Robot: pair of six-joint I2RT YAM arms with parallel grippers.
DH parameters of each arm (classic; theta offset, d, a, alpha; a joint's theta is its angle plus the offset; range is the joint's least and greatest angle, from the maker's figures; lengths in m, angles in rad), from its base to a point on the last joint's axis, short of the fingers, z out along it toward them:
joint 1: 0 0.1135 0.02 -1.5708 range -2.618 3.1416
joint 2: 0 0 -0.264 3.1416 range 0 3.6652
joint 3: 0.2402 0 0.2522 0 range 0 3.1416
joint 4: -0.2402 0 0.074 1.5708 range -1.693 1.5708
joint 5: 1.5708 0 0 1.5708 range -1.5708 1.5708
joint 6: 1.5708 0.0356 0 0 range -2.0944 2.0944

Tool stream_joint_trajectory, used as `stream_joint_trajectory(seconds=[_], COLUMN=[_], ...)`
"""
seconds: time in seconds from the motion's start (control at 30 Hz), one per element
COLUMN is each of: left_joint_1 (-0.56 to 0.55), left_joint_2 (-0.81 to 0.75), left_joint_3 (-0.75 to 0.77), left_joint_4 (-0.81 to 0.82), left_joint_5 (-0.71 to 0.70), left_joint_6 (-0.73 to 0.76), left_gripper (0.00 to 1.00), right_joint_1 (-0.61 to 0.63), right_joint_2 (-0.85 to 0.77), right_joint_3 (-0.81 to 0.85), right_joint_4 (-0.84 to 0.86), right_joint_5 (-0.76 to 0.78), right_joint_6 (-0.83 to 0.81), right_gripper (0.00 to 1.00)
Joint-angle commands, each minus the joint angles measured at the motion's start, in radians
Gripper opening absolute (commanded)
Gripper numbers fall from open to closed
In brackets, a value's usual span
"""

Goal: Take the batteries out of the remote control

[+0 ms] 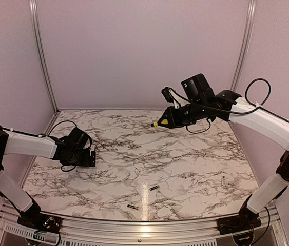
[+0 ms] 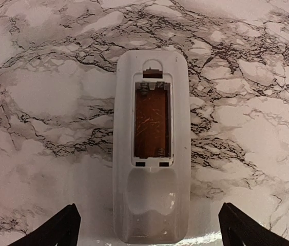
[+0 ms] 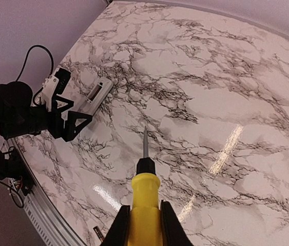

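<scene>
The white remote control (image 2: 152,205) lies back-up on the marble table, and its battery recess (image 2: 152,125) is open and empty, with the springs showing. My left gripper (image 2: 152,233) is open, with one black finger on each side of the remote's near end and neither touching it. The remote also shows in the right wrist view (image 3: 94,97); in the top view my left gripper (image 1: 85,155) hides it. Two dark batteries (image 1: 154,188) (image 1: 132,207) lie loose near the front edge. My right gripper (image 3: 144,212) is shut on a yellow-handled screwdriver (image 3: 145,189), held high over the back of the table (image 1: 171,118).
A tiny pale screw-like speck (image 1: 223,180) lies at the right. One battery (image 3: 98,233) shows by the metal front rail (image 3: 46,220). Purple walls close in the back and both sides of the table.
</scene>
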Motion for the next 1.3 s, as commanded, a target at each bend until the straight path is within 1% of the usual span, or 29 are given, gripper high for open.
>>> stream_joint_trajectory(seconds=[0.0, 0.07, 0.2, 0.27, 0.4, 0.47, 0.57, 0.73, 0.8, 0.87, 0.9, 1.0, 1.13, 1.23, 1.27], left_joint_1=[0.002, 0.002, 0.000, -0.001, -0.013, -0.021, -0.054, -0.180, -0.221, -0.241, -0.250, -0.284, -0.310, -0.318, -0.320], left_joint_2=[-0.075, -0.106, -0.182, -0.211, -0.300, -0.327, -0.332, -0.311, -0.300, -0.296, -0.299, -0.307, -0.286, -0.260, -0.250], left_joint_3=[0.017, 0.026, 0.030, 0.035, 0.009, 0.006, 0.017, 0.043, 0.050, 0.049, 0.047, 0.037, 0.054, 0.076, 0.086], left_joint_4=[-0.046, -0.062, -0.040, -0.025, 0.080, 0.120, 0.155, 0.201, 0.220, 0.225, 0.257, 0.288, 0.283, 0.279, 0.281], left_joint_5=[-0.004, -0.018, 0.013, 0.036, 0.096, 0.155, 0.236, 0.262, 0.271, 0.279, 0.284, 0.363, 0.397, 0.438, 0.455], left_joint_6=[0.037, 0.046, 0.087, 0.137, 0.242, 0.293, 0.351, 0.478, 0.553, 0.600, 0.625, 0.743, 0.872, 0.946, 0.971], left_gripper=[0.99, 0.99, 0.99, 0.99, 0.99, 0.99, 0.98, 0.97, 0.96, 0.94, 0.93, 0.91, 0.91, 0.85, 0.82], right_joint_1=[-0.011, -0.014, -0.017, -0.018, -0.019, -0.019, -0.019, -0.019, -0.017, -0.012, -0.009, 0.006, 0.044, 0.066, 0.073], right_joint_2=[-0.030, -0.035, -0.041, -0.041, -0.034, -0.029, -0.022, 0.004, 0.016, 0.025, 0.032, 0.065, 0.120, 0.148, 0.156], right_joint_3=[-0.002, -0.005, -0.014, -0.019, -0.026, -0.026, -0.022, -0.013, -0.017, -0.025, -0.026, -0.006, 0.036, 0.063, 0.071], right_joint_4=[-0.007, -0.008, -0.008, -0.008, -0.004, -0.004, -0.002, -0.017, -0.026, -0.029, -0.035, -0.065, -0.093, -0.090, -0.087], right_joint_5=[0.001, 0.002, 0.000, -0.005, -0.031, -0.044, -0.059, -0.097, -0.115, -0.124, -0.127, -0.140, -0.150, -0.180, -0.203], right_joint_6=[-0.017, -0.020, -0.021, -0.022, -0.020, -0.020, -0.025, -0.038, -0.039, -0.036, -0.037, -0.051, -0.072, -0.077, -0.079], right_gripper=[0.00, 0.00, 0.00, 0.00, 0.00, 0.00, 0.00, 0.00, 0.00, 0.00, 0.00, 0.00, 0.00, 0.00, 0.00])
